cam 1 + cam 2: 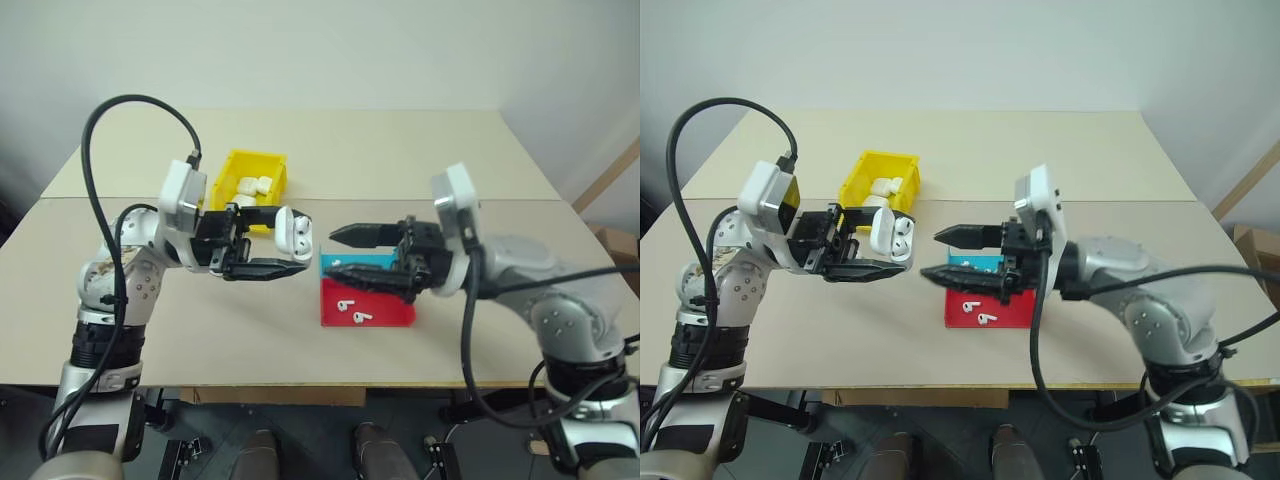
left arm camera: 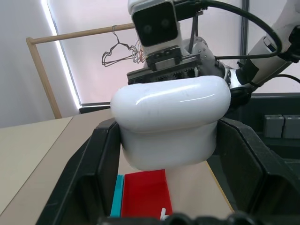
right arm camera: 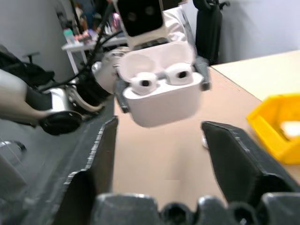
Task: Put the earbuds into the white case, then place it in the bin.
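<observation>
The left gripper [image 1: 268, 245] clamps the open white case [image 1: 296, 234] above the table's middle, two earbuds [image 3: 161, 78] seated inside. The right gripper [image 1: 345, 252] stands open, empty. Glossy and light, the case could slip; hold its flat sides.

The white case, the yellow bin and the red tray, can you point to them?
white case [image 3: 161, 101], right wrist view, its front body.
yellow bin [image 1: 232, 170], left eye view, its left wall.
red tray [image 1: 385, 312], left eye view, bare red part.
</observation>
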### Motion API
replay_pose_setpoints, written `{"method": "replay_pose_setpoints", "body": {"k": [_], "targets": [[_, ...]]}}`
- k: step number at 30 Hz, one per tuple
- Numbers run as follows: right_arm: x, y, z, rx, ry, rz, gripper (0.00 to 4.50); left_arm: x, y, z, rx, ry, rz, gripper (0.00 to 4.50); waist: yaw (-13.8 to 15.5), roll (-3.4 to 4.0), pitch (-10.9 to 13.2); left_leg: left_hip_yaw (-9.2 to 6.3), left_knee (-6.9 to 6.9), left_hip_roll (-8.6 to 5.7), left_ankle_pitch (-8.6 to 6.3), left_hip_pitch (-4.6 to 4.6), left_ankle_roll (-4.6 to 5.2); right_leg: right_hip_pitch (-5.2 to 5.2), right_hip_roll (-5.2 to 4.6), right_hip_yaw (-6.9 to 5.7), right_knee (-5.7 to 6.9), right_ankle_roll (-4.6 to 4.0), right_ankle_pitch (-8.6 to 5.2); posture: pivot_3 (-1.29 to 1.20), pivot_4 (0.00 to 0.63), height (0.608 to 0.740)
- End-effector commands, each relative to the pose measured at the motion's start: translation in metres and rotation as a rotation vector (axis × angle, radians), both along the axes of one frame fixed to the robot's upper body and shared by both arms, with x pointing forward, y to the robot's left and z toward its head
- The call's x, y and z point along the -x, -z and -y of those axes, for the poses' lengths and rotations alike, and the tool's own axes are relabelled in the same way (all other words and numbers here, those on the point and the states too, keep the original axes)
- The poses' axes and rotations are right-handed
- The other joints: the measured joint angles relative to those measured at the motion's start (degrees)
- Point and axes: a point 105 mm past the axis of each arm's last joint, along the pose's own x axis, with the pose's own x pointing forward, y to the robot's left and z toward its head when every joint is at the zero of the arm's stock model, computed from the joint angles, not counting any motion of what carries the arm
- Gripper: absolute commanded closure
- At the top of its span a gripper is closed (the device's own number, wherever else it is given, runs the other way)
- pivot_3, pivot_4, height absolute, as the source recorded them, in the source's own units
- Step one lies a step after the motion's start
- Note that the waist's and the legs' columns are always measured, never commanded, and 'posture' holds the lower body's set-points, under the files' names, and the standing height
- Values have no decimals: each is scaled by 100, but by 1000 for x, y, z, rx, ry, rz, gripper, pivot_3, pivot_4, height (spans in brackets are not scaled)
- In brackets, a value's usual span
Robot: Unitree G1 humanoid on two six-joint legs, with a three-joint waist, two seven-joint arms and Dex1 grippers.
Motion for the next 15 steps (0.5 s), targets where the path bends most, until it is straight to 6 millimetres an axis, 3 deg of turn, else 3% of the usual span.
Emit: {"method": "replay_pose_setpoints", "body": {"k": [1, 7, 11, 15], "targets": [[-8, -32, 12, 43, -3, 167, 2308, 3, -13, 4, 15, 21, 63, 1662, 0, 0, 0, 0, 0, 0, 0, -1, 0, -1, 0, 0, 0, 0, 0, 0, 150, 740], [-22, -71, 6, 186, -60, 415, 4487, -1, -11, 6, 7, 35, 58, 1662, -8, 2, 1, 4, 0, 0, 0, 0, 0, -4, 0, 2, -1, 0, 0, 0, 150, 740], [-26, -84, -15, 276, -124, 548, 4487, -1, -9, 6, -4, 44, 54, 1662, -14, 2, 2, 3, -1, 1, 0, -3, 0, -5, 0, 0, -2, 0, 0, 0, 150, 740], [-27, -83, -45, 387, -214, 721, 4487, -1, -8, 7, -16, 55, 48, 1662, -15, 4, 2, 4, 0, 1, 0, -3, 0, -9, 0, 1, 3, -1, 1, 0, 150, 740]]}}
